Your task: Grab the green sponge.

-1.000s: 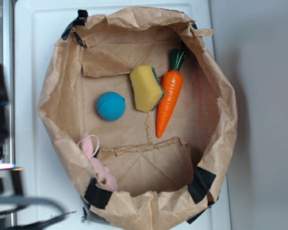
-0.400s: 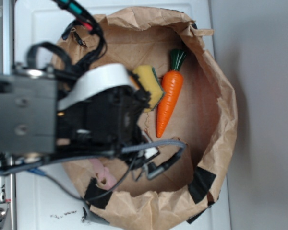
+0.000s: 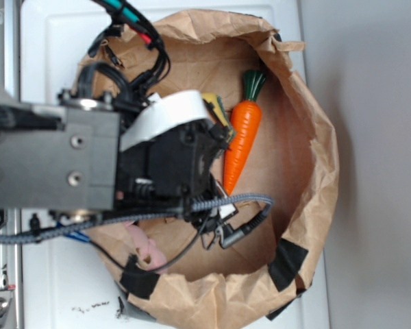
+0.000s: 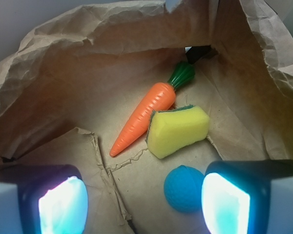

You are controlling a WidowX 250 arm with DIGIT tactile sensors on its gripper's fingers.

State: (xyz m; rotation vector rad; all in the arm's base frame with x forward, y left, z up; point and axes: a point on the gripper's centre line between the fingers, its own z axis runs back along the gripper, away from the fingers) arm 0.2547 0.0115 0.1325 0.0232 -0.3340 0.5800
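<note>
The green sponge (image 4: 178, 130) is a yellow foam block with a thin dark green layer along its far edge, lying on the floor of the paper bag beside the carrot. In the exterior view only a sliver of the green sponge (image 3: 215, 108) shows past the arm. My gripper (image 4: 144, 204) hangs open above the bag floor, nearer the camera than the sponge, with nothing between its fingers. Its right finger (image 4: 224, 204) sits next to the blue ball.
An orange toy carrot (image 4: 144, 115) with a green top lies touching the sponge's left side. A teal-blue ball (image 4: 184, 187) rests just before the sponge. The crumpled brown paper bag walls (image 4: 88, 58) ring everything. A pink toy (image 3: 149, 250) lies partly hidden at the bag's lower left.
The arm has swung in from the left over the bag and moved further right, covering the ball and most of the sponge in the exterior view. The objects have not moved.
</note>
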